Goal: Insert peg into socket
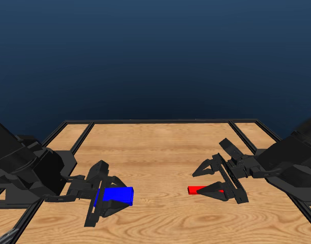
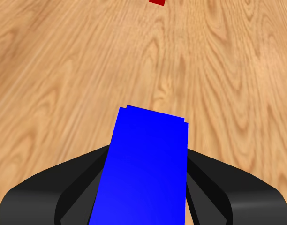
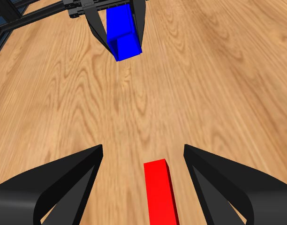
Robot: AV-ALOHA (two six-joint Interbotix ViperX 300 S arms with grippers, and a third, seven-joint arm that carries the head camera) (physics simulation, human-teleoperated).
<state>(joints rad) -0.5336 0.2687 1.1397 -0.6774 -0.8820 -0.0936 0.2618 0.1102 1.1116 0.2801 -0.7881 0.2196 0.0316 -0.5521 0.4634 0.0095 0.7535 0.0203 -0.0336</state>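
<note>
The blue socket [image 1: 119, 195] sits low at the table's left, between the jaws of my left gripper [image 1: 113, 196], which press against its two sides. In the left wrist view the socket [image 2: 146, 164] fills the gap between the jaws of that gripper [image 2: 148, 153]. The thin red peg [image 1: 194, 190] lies flat on the wood at the right. My right gripper [image 1: 199, 182] straddles its near part, open. In the right wrist view the peg [image 3: 161, 192] lies between the spread jaws with a gap on each side, and the socket [image 3: 122, 33] shows far across the table.
A black frame [image 1: 160, 122] edges the wooden table at the back and sides. Bare wood [image 1: 160, 168] lies between the two grippers. The tip of the peg [image 2: 157, 2] shows at the edge of the left wrist view.
</note>
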